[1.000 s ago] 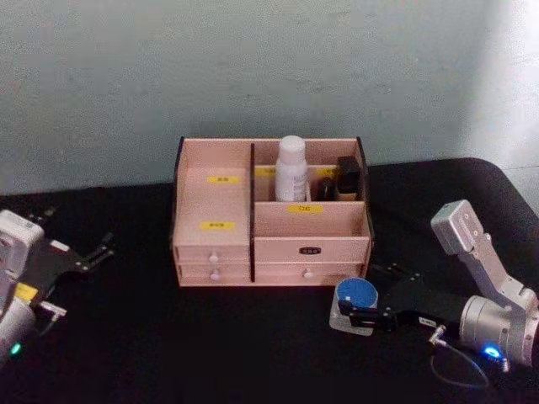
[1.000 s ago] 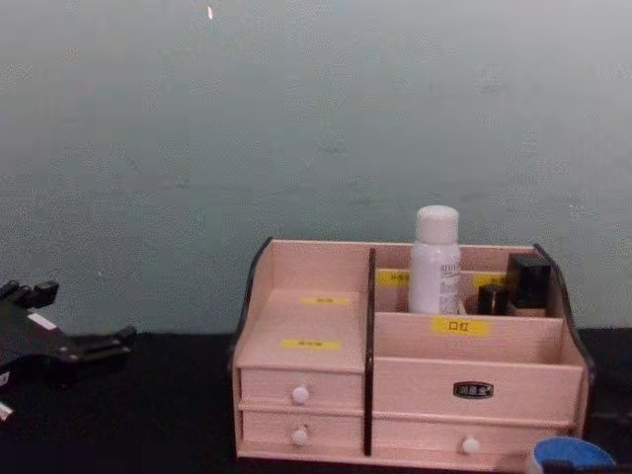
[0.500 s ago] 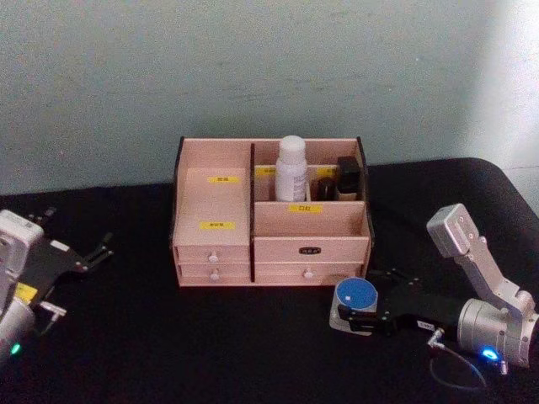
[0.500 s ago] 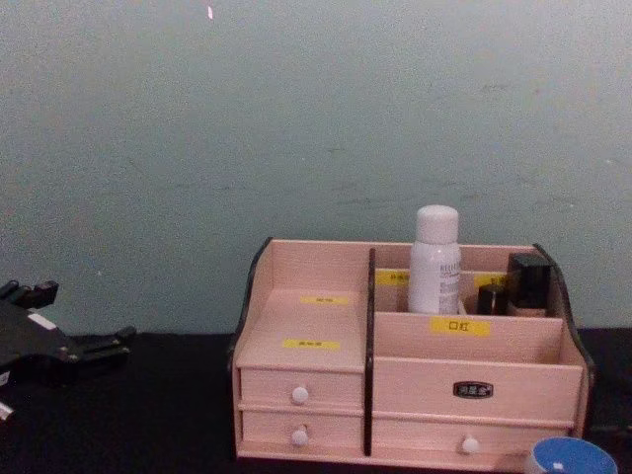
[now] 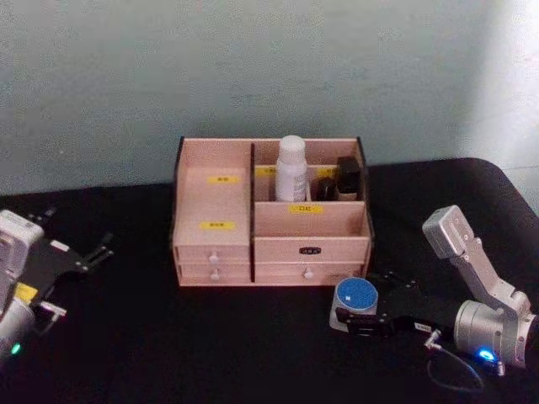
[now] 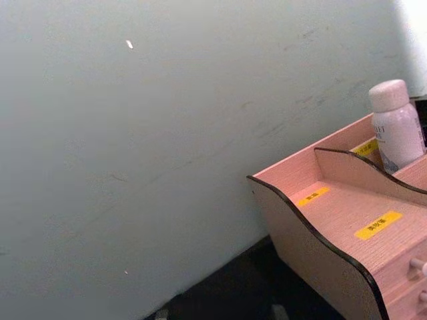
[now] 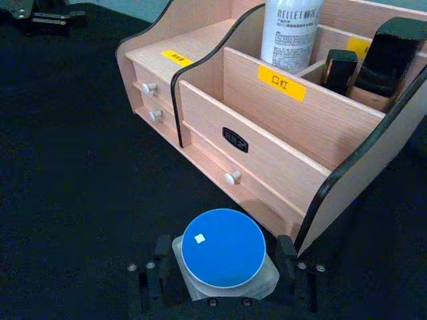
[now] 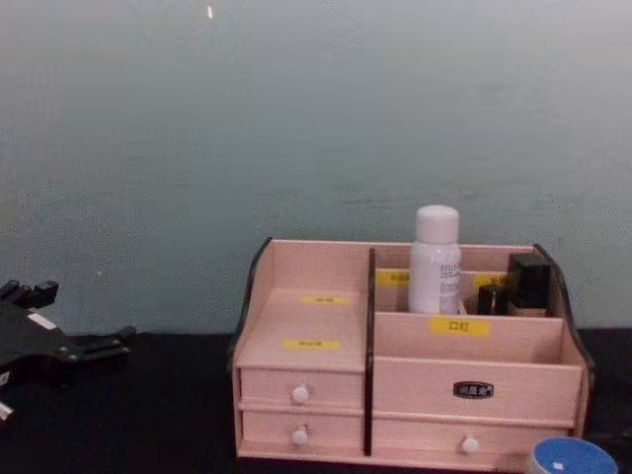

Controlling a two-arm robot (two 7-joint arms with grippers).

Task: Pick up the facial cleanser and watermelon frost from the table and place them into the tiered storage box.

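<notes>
The tiered storage box point(image 5: 210, 198) stands mid-table. A white bottle, the facial cleanser point(image 5: 291, 168), is upright in its rear compartment, seen too in the chest view point(image 8: 435, 262) and right wrist view point(image 7: 290, 33). The watermelon frost point(image 5: 355, 295) is a round clear jar with a blue lid point(image 7: 223, 247), on the table just off the box's front right corner. My right gripper point(image 7: 223, 263) is open around it, one finger to each side. The left gripper point(image 5: 99, 247) rests open at the far left, well away from the box.
Two small dark containers point(image 5: 337, 181) share the back right compartment beside the bottle. A black cloth covers the table point(image 5: 210, 337), with open space in front of the box. A pale wall point(image 8: 296, 118) rises close behind the box.
My right arm has shifted slightly, its wrist sinking a little toward me. The blue-lidded jar has barely moved. The left arm has stayed still.
</notes>
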